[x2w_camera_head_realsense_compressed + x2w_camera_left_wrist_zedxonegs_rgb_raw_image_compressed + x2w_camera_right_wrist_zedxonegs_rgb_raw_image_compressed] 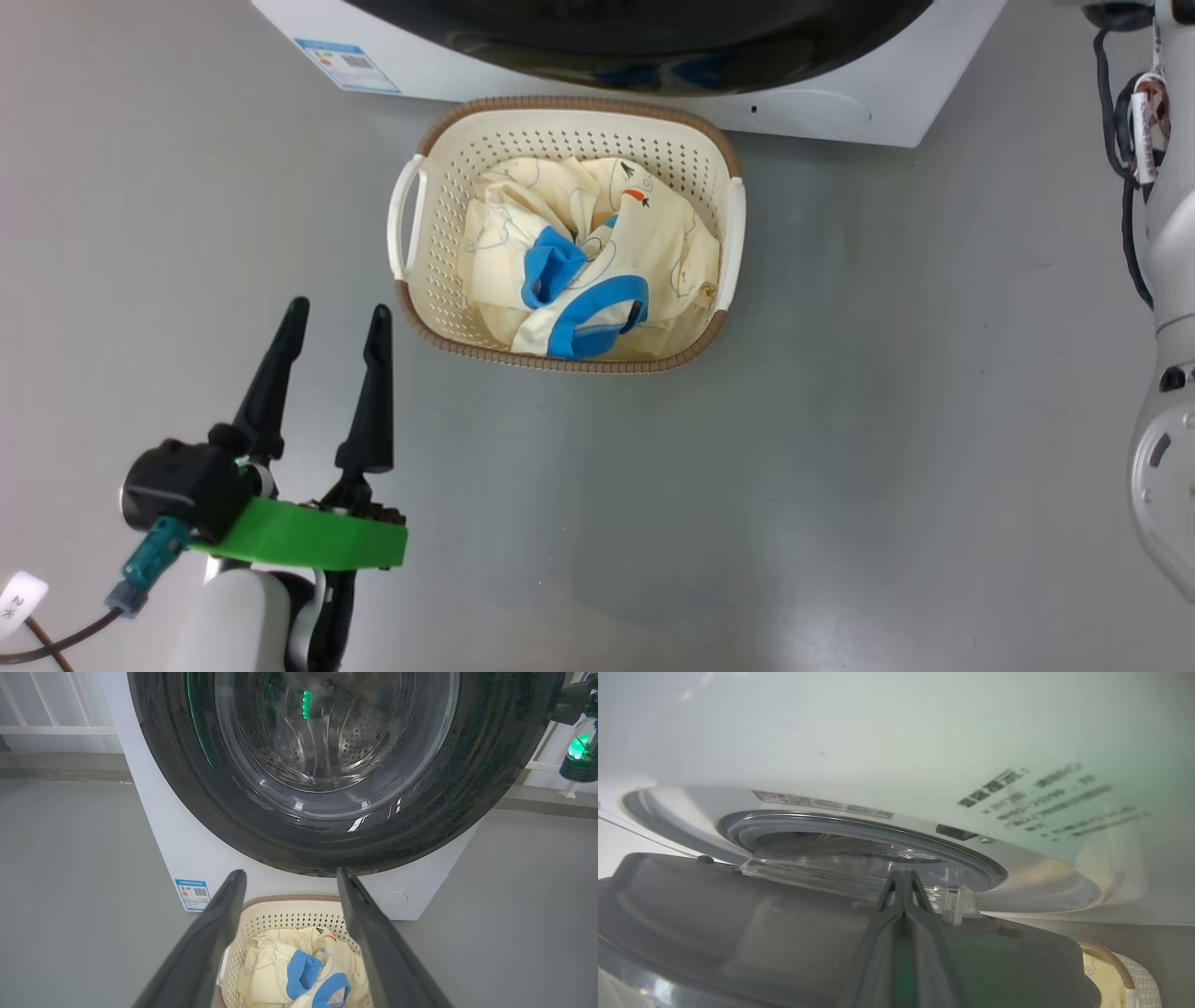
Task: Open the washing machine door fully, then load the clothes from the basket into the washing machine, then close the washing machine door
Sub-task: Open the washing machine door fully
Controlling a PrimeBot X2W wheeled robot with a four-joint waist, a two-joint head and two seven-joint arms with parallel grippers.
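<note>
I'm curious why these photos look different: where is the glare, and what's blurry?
Head view: soft even light, faint shadow beside the basket; left wrist view: white streaks and a green glint glare off the glossy washing machine door; right wrist view: the lettering on the washing machine is blurred.

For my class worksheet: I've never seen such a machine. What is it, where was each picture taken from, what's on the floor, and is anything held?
It is a wheeled robot with two arms, each ending in a two-fingered gripper. One picture looks down from its head; the other two look along each gripper's fingers from the wrists. On the floor stands a basket of cream-yellow clothes with blue trim, before a white washing machine. Nothing is held: the left gripper is open near the basket; the right gripper is shut, reaching in behind the washing machine door, which stands ajar.
</note>
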